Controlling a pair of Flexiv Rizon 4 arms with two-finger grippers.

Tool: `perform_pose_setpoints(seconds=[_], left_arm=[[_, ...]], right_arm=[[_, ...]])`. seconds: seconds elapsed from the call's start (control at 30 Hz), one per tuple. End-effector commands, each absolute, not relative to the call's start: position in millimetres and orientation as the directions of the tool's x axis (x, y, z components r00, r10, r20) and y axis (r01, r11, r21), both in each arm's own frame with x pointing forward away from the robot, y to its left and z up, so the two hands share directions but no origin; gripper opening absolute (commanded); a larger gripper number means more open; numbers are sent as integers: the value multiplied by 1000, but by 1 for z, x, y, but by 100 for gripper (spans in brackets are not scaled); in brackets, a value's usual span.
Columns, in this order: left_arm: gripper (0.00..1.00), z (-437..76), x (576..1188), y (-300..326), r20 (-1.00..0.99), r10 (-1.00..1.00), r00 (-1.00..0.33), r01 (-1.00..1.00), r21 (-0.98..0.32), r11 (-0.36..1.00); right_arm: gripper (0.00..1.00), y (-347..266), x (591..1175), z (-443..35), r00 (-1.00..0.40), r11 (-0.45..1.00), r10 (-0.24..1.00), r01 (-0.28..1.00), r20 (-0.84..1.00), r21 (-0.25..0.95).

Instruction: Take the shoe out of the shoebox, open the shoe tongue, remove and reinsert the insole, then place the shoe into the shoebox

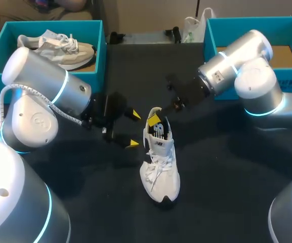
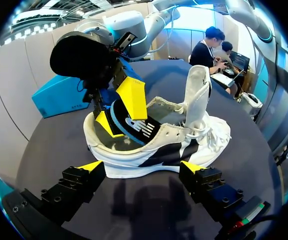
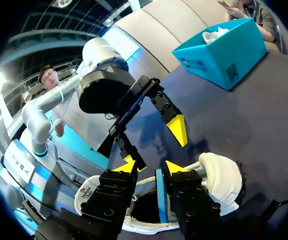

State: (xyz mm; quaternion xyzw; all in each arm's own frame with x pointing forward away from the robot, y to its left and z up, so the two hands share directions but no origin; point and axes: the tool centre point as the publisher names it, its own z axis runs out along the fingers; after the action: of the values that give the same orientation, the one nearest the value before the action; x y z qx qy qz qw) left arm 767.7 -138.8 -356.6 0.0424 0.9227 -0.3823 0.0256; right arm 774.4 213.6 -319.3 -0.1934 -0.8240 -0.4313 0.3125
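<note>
The white mesh sneaker with black side marks (image 1: 161, 167) stands on its sole in the middle of the black table (image 1: 226, 177), out of the box, toe toward the robot. Its padded white tongue (image 2: 197, 95) is pulled upright, so the mouth is open. The right gripper (image 3: 150, 166) is closing on the black, blue-edged foam insole (image 2: 134, 125), with a finger on either side of the heel end. The insole stands steeply out of the heel opening with its front part inside the shoe. The left gripper (image 1: 133, 129) is open just beside the heel, its fingers both to the left of the shoe but touching nothing. I judge this to be the insole step, though whether the insole is going out or in cannot be told. Either way the shoe is light and unheld, so it would likely drag or tip with the insole. A sound way is to close the left gripper on the heel counter first, then move the insole along the line of the sole rather than straight up, keeping it clear of the tongue. The teal cardboard shoebox (image 1: 211, 35) at the table's far right waits for the last step.
</note>
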Motion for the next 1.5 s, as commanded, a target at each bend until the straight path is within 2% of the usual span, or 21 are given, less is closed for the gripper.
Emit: perform_pose_setpoints(seconds=[0.03,0.43,0.7,0.83,0.9,0.93,1.03,1.07,1.23,1.5], left_arm=[[100,-356,767,-140,-79,58,-995,97,-699,709],[100,-356,767,-140,-79,58,-995,97,-699,709],[100,-356,767,-140,-79,58,-995,97,-699,709],[100,-356,767,-140,-79,58,-995,97,-699,709],[100,-356,767,-140,-79,58,-995,97,-699,709],[100,-356,767,-140,-79,58,-995,97,-699,709],[100,-356,767,-140,-79,58,-995,97,-699,709],[100,-356,767,-140,-79,58,-995,97,-699,709],[100,-356,767,-140,-79,58,-995,97,-699,709],[100,-356,767,-140,-79,58,-995,97,-699,709]], right_arm=[[36,215,782,-315,-740,567,42,571,671,594],[37,193,818,-281,-804,625,63,494,591,605],[38,164,821,-263,-830,519,66,502,554,691],[31,149,818,-252,-819,487,131,544,559,683],[22,143,818,-244,-806,467,171,573,567,674],[21,142,817,-241,-801,463,192,584,567,667],[9,134,814,-231,-758,446,287,647,586,618],[0,132,814,-228,-754,445,296,653,587,613],[0,124,809,-215,-700,417,403,714,589,563],[0,124,806,-196,-629,457,579,777,519,433]])
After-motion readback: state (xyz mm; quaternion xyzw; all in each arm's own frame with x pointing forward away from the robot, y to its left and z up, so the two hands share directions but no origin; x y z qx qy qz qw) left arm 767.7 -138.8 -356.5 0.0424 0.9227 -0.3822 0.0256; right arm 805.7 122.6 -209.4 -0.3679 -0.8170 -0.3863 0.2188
